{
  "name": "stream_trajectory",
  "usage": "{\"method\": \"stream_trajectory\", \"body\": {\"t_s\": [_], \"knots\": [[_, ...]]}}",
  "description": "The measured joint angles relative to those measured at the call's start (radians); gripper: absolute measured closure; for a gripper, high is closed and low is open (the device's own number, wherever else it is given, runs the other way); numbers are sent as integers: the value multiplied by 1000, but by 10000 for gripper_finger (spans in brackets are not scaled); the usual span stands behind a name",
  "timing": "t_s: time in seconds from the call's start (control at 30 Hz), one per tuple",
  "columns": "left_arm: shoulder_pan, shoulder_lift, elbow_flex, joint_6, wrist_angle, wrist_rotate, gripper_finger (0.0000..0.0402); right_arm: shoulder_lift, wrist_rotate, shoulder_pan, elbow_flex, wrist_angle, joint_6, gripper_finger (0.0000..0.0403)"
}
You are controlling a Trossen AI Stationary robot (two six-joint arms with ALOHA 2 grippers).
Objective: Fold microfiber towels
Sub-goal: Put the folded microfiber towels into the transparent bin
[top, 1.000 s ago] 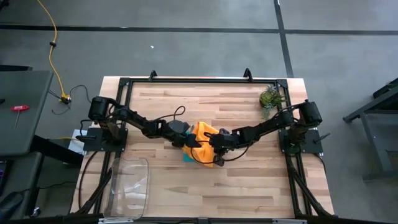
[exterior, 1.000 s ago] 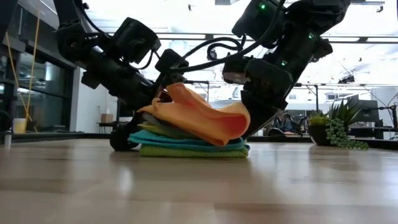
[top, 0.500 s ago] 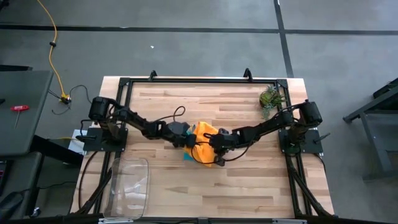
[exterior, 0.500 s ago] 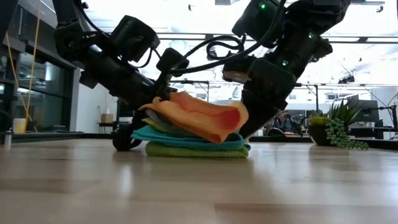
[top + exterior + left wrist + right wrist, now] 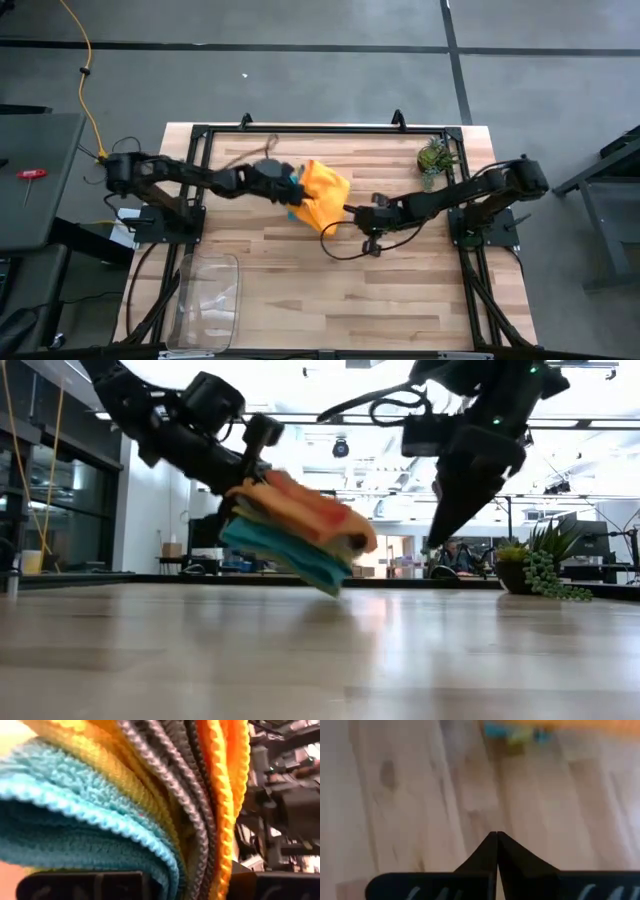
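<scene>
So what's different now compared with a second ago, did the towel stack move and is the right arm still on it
The left gripper has lifted the whole towel stack off the table and carried it toward the back left; it now hangs tilted in the air. The right gripper has pulled back from the stack, still shut and empty. The clear tray and the plant stayed put.

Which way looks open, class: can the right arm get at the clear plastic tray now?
Probably yes, though far: the right gripper hangs mid-table, shut and empty, bare wood between it and the clear plastic tray.
</scene>
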Motion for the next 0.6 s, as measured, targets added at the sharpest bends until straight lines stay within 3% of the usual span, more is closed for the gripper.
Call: {"method": "stream_trajectory", "body": {"t_s": [0.17, 0.37, 0.47, 0.6], "knots": [[7, -171, 0, 26, -142, 64, 357, -61, 24, -31, -19, -82, 2, 403], [-88, -433, 0, -6, -388, 73, 357, -271, -37, -103, -292, 88, 174, 403], [-167, -580, 0, -76, -490, 36, 357, -402, -37, -124, -430, 187, 307, 403], [-295, -753, 1, -213, -598, -63, 357, -518, -13, -130, -518, 249, 426, 403]]}}
